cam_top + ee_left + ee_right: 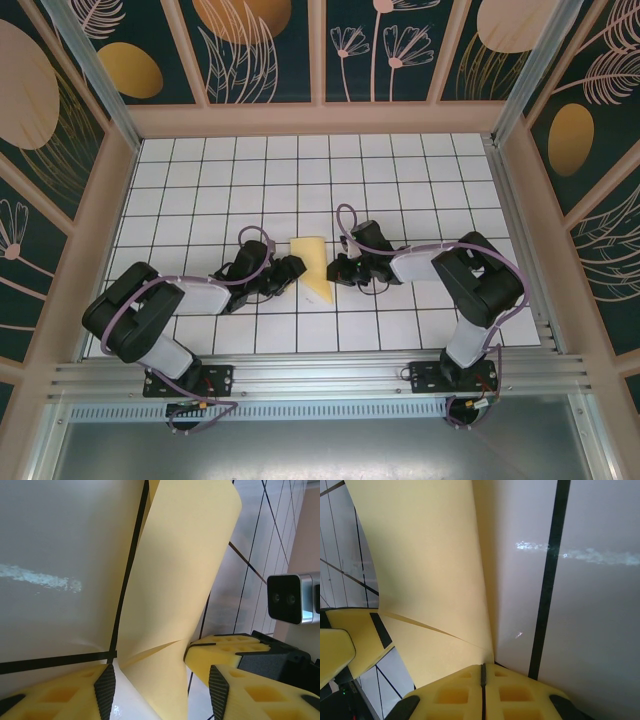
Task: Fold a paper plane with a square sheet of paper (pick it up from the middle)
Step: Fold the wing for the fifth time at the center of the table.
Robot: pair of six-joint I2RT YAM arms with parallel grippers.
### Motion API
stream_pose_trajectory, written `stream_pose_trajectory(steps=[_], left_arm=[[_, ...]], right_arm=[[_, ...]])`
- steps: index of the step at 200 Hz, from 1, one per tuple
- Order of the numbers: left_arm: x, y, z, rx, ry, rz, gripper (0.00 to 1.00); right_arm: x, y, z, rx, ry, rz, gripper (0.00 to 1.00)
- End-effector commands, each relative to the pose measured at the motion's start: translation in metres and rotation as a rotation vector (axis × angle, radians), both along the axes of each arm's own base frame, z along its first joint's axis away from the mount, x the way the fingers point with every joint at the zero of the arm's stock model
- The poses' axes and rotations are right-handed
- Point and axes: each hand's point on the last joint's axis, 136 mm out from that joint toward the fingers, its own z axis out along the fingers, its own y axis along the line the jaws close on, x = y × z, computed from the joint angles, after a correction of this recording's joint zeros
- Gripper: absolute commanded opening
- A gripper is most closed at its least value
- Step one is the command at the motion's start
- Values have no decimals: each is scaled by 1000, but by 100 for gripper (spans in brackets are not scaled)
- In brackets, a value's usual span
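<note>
The square sheet of paper (316,268) is yellow, folded and creased, and stands up off the tiles between my two grippers. My right gripper (336,268) is shut, and the paper's folded edge (430,570) runs down into the seam of its closed tips (483,676). My left gripper (295,268) is open on the opposite side. In the left wrist view the paper (175,580) rises between its spread fingers (161,692) without being pinched. One right-gripper finger (225,652) sits against the paper's right edge.
White grid-tile table (420,170) with wooden walls on three sides and a metal rail (320,375) at the near edge. The right wrist's camera (290,597) is close to the left gripper. Open tiles lie behind the grippers.
</note>
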Motion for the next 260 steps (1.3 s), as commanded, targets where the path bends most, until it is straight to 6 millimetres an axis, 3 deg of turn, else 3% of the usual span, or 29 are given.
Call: stream_pose_trajectory(steps=[1, 89, 139, 206, 219, 232, 260], left_arm=[[-2, -4, -4, -22, 13, -9, 54], [-2, -6, -4, -42, 16, -9, 51], [1, -11, 2, -67, 1, -20, 42], [3, -14, -6, -56, 9, -33, 27], [4, -16, -6, -54, 3, -42, 27], [6, -18, -5, -53, -8, -51, 35], [11, -21, 1, -41, -45, -72, 42]], right_arm=[[-11, -22, -40, -120, 66, -43, 10], [-10, -23, -41, -122, 65, -47, 10], [-8, -21, -39, -120, 59, -44, 10], [-3, -17, -31, -106, 33, -26, 11], [-2, -16, -30, -105, 27, -21, 11], [-3, -15, -29, -105, 26, -14, 11], [-2, -15, -29, -108, 20, -9, 11]])
